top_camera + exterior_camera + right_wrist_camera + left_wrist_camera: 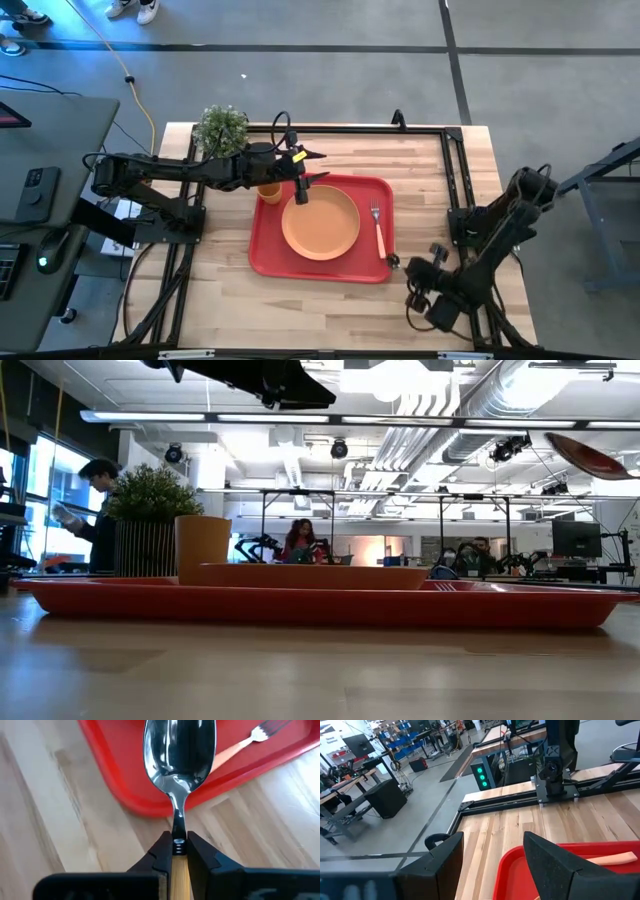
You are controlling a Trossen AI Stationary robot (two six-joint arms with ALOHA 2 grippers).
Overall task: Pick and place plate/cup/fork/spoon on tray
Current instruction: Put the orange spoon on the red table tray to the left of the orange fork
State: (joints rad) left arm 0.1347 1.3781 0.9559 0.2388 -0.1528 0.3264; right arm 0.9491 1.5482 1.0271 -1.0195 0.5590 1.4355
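Already, the plate (320,223), the fork (378,231) and the cup (269,190) are seen set on the tray (268,255), the cup at its far left corner. Only the spoon (179,755) is left: it is held clamped by the handle in the right gripper (175,851), bowl forward just past the tray's near right corner, presumably for laying beside the fork. The left gripper (492,856) is held over the plate's far left, fingers apart and empty.
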